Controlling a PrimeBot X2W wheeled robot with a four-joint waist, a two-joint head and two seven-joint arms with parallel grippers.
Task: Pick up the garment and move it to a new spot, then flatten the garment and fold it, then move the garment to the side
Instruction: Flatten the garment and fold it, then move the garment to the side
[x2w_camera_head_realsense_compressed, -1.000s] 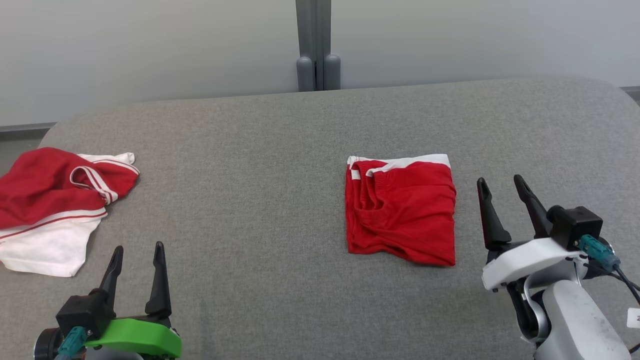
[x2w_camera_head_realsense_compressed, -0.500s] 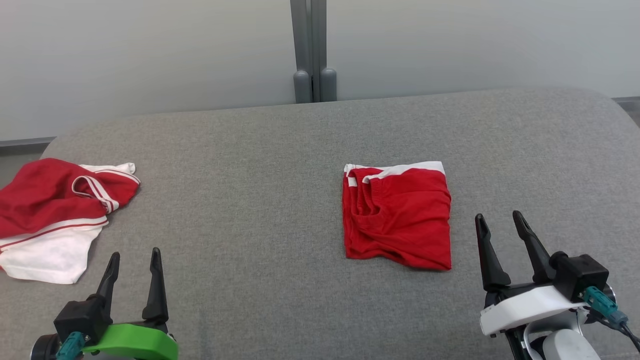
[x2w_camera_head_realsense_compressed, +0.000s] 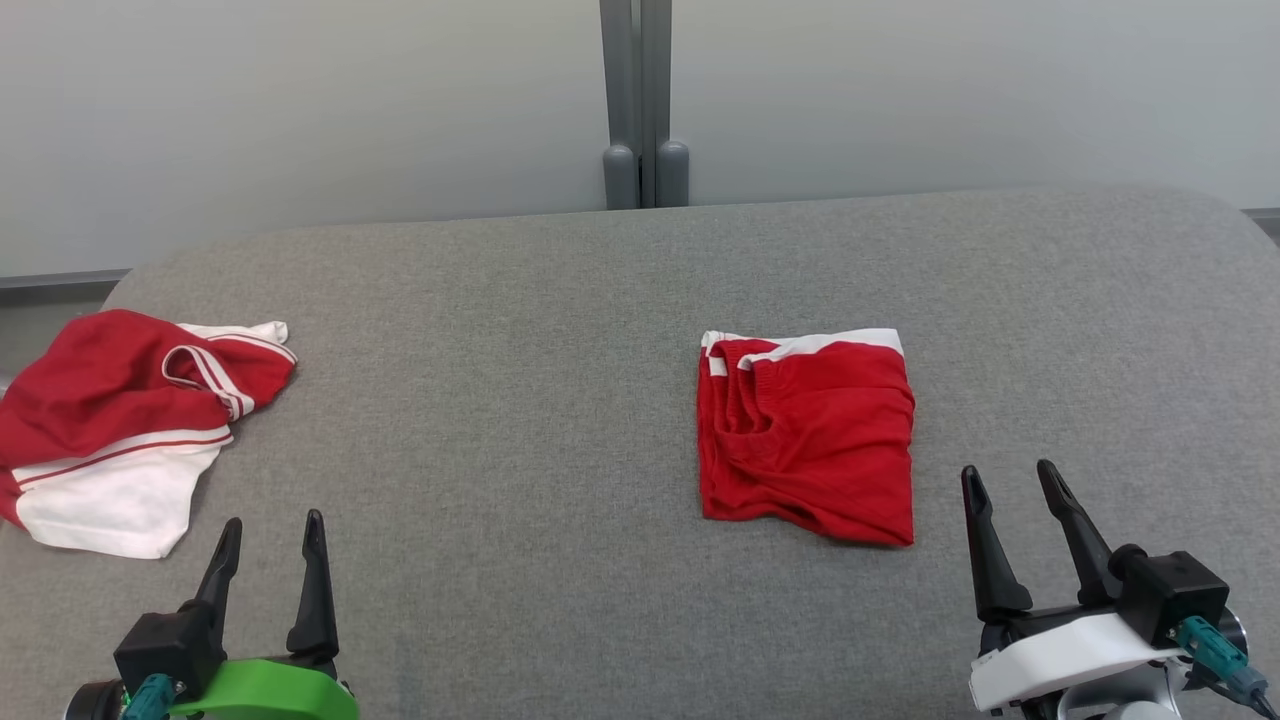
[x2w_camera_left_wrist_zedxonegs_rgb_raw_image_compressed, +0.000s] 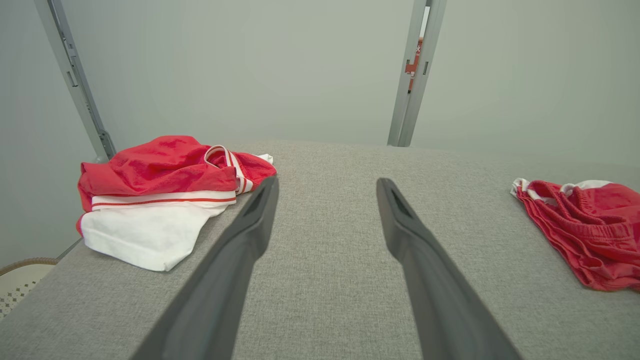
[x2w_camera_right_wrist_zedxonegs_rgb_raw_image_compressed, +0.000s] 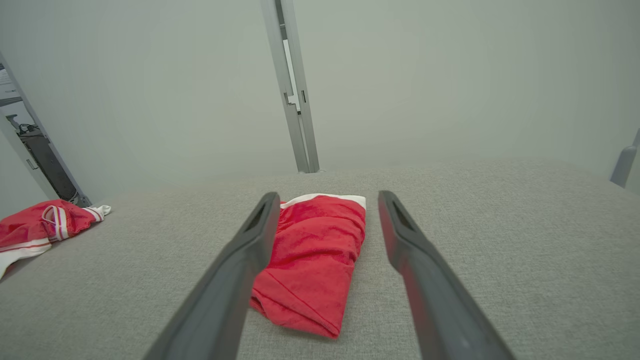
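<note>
A red garment (x2w_camera_head_realsense_compressed: 810, 440) with a white waistband lies folded into a neat square on the grey cloth table (x2w_camera_head_realsense_compressed: 500, 400), right of the middle; it also appears at the right edge of the left wrist view (x2w_camera_left_wrist_zedxonegs_rgb_raw_image_compressed: 585, 230). My right gripper (x2w_camera_head_realsense_compressed: 1007, 467) stands open at the lower right, just right of and nearer than that garment, touching nothing. In the right wrist view the garment (x2w_camera_right_wrist_zedxonegs_rgb_raw_image_compressed: 315, 250) lies ahead between the open fingers of the right gripper (x2w_camera_right_wrist_zedxonegs_rgb_raw_image_compressed: 328, 194). My left gripper (x2w_camera_head_realsense_compressed: 273, 519) is open and empty at the lower left.
A second red and white garment (x2w_camera_head_realsense_compressed: 110, 400) lies crumpled at the table's left edge, beside my left gripper (x2w_camera_left_wrist_zedxonegs_rgb_raw_image_compressed: 327, 180). A grey post (x2w_camera_head_realsense_compressed: 645, 100) stands behind the table's far edge. A woven basket (x2w_camera_left_wrist_zedxonegs_rgb_raw_image_compressed: 20, 275) sits below the left edge.
My right gripper has drawn back toward the near edge, away from the folded garment. The left gripper has dropped back slightly. The head view has shifted a little.
</note>
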